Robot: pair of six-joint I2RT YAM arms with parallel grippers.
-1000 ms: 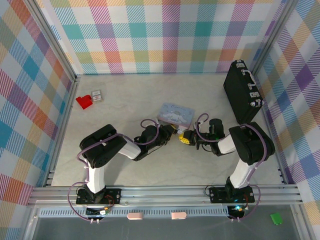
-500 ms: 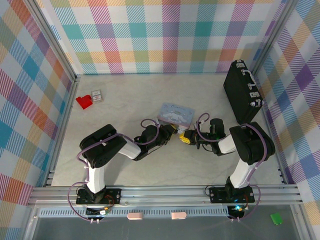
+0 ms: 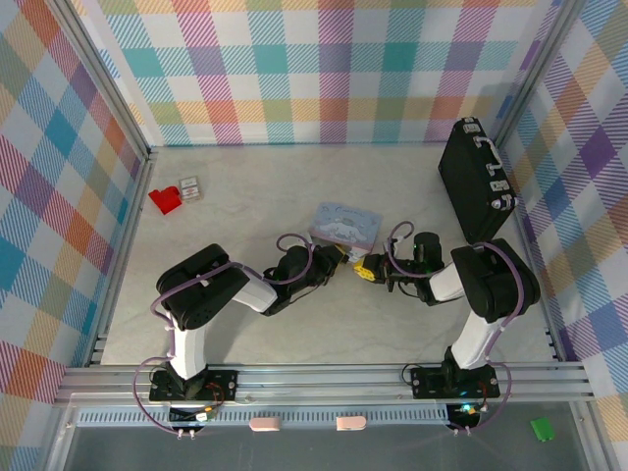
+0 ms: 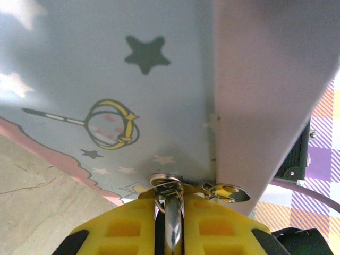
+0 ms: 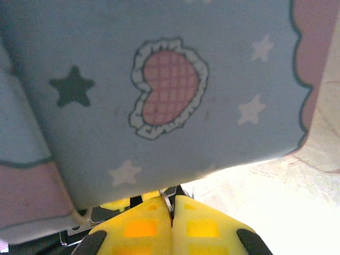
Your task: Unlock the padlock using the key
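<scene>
Between the left gripper's (image 4: 169, 204) pinched yellow fingers sits the small padlock with its silver shackle, with the pastel blue cartoon tin (image 4: 106, 79) just ahead. Facing it tip to tip, the right gripper (image 5: 171, 220) is pressed together. I'd line the key up square and ease in gently. The thin key is between the right gripper's tips.

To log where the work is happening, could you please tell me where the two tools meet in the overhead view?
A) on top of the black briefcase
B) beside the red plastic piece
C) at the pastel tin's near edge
C: the left tool and the right tool face each other tip to tip just off the near edge of the pastel tin.
</scene>
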